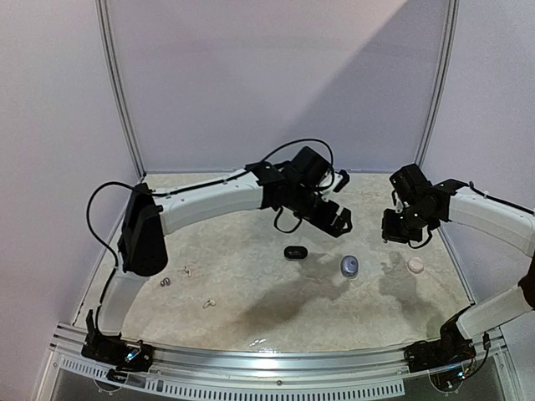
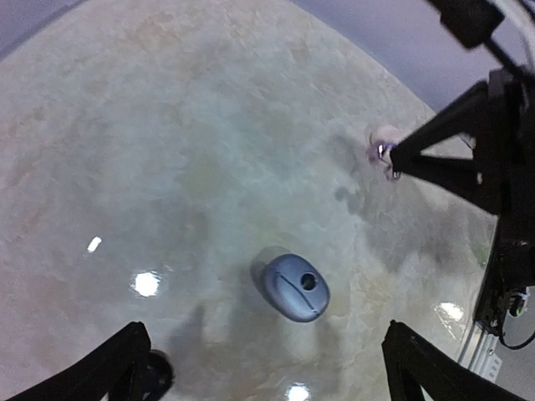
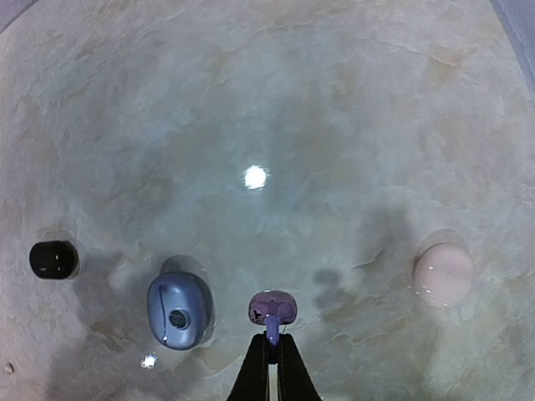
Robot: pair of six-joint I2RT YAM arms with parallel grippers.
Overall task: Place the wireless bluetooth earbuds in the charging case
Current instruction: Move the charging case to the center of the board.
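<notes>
Your right pincer (image 3: pixel 269 344) is clamped on a small earbud (image 3: pixel 272 307), held above the tabletop (image 3: pixel 251 100) just beside the blue case (image 3: pixel 178 311). Your left pincer (image 2: pixel 266 334) hangs over that same case with its fingers spread wide, gripping nothing. You have a black case (image 3: pixel 53 259) to the blue one's left and a pale case (image 3: pixel 442 274) well off to its right. Some loose earbuds (image 1: pixel 209 302) lie near your left arm, well apart from the cases.

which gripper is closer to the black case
left. the left gripper hangs just right of the black case; the right gripper is farther right, beyond the blue-grey case
</notes>
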